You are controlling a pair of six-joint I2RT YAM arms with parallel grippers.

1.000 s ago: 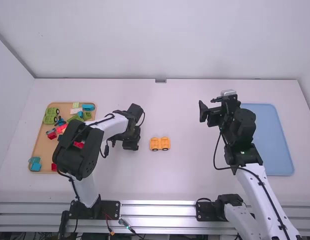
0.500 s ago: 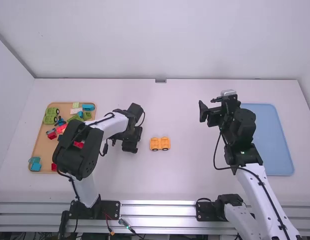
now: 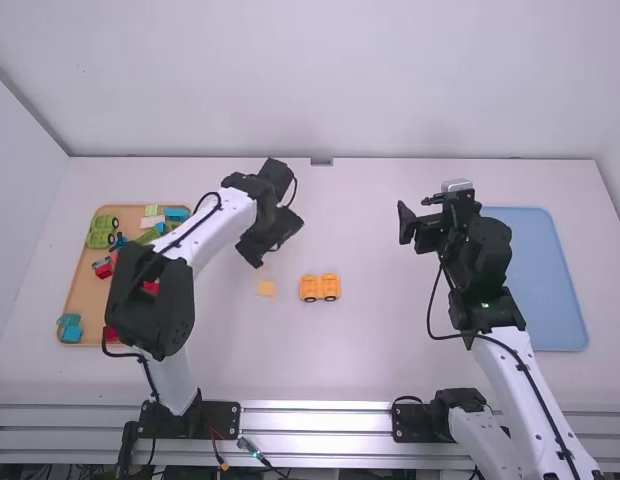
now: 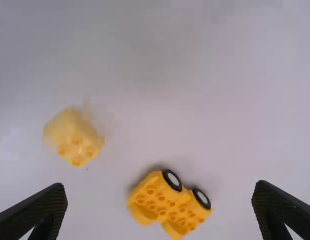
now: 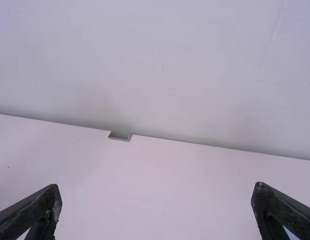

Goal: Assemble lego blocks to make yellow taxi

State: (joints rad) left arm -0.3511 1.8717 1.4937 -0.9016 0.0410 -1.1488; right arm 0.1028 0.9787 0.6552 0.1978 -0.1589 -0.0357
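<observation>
In the high view my left gripper (image 3: 274, 240) is above the table, just beyond a small yellow block (image 3: 266, 288). To the right of that block, and apart from it, lies the yellow wheeled base (image 3: 320, 288). The left wrist view has the open left gripper (image 4: 161, 192) with nothing held, the studded yellow block (image 4: 75, 140) and the yellow base (image 4: 150, 197) with two black-rimmed wheels. My right gripper (image 3: 415, 212) is raised near the blue tray's left side; in its wrist view the right gripper (image 5: 157, 192) stands open and holds nothing.
An orange-brown tray (image 3: 82, 298) at the left holds several green, blue, red and white blocks, partly covered by the left arm. A blue tray (image 3: 550, 285) lies at the right, partly behind the right arm. A wall stands along the table's far edge.
My left gripper has moved away from the camera, up the picture, and turned. The small yellow block it had covered now shows on the table. The right arm has not moved.
</observation>
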